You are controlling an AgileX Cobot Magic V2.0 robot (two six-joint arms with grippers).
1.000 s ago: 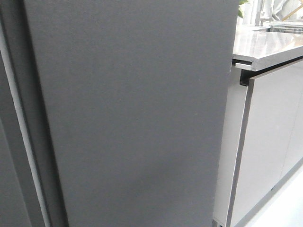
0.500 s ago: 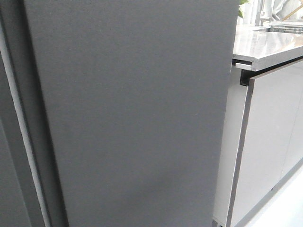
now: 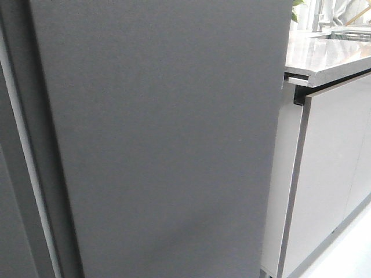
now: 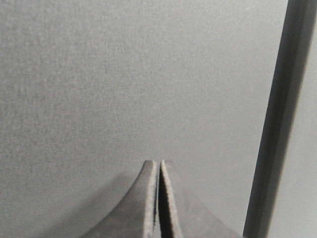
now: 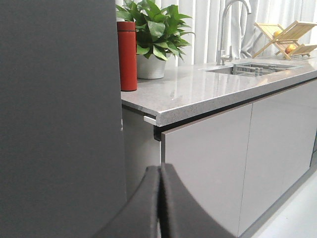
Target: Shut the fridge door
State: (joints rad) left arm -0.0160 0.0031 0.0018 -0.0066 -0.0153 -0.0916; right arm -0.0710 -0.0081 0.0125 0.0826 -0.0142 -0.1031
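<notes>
The fridge door point(image 3: 162, 139) stands upright, its long axis vertical, and its flat matte dark-grey face is turned toward the robot; it fills most of the front view. On its left side runs a pale narrow strip point(image 3: 26, 156) from top to bottom, leaning a little, and beyond it there is a second dark-grey panel point(image 3: 8, 220). The right edge of the door stands just beside the pale glossy cabinets point(image 3: 324, 174).

The left pincer point(image 4: 158, 171) is clenched on nothing, its two fingers pressed together, and its tip is close in front of the grey door face point(image 4: 124, 74). The right pincer point(image 5: 159, 171) is clenched too and holds nothing; it is low in front of the cabinet fronts point(image 5: 208, 163).

The desk point(image 5: 198, 96) is a grey speckled stone top. On it stand a red bottle point(image 5: 127, 55) and, just behind, a green plant in a white pot point(image 5: 151, 65). Farther along are a sink with a tall tap point(image 5: 225, 29) and a wooden rack point(image 5: 290, 34). White curtains point(image 5: 208, 25) hang behind.
</notes>
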